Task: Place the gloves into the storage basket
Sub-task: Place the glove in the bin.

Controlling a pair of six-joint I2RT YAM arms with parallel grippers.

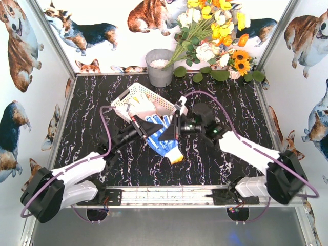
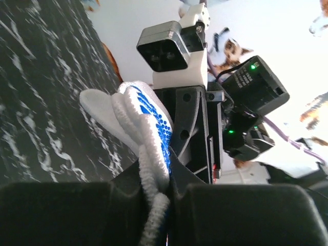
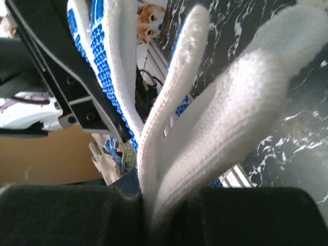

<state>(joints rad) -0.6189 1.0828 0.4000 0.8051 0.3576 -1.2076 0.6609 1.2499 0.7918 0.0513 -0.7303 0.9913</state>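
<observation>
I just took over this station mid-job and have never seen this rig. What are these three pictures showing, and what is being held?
The wide picture looks down from above on a black marbled table with two white robot arms bolted at its near edge. The other two come from cameras on each wrist, looking along that arm's own fingers.

Both arms meet at mid-table on one blue-dotted glove. The left gripper is shut on it; its wrist view shows the knit fabric pinched between the dark fingers. The right gripper is shut on it too.

Behind them, the white basket sits tilted with a cream glove already inside. A grey bucket and flowers stand at the back.
</observation>
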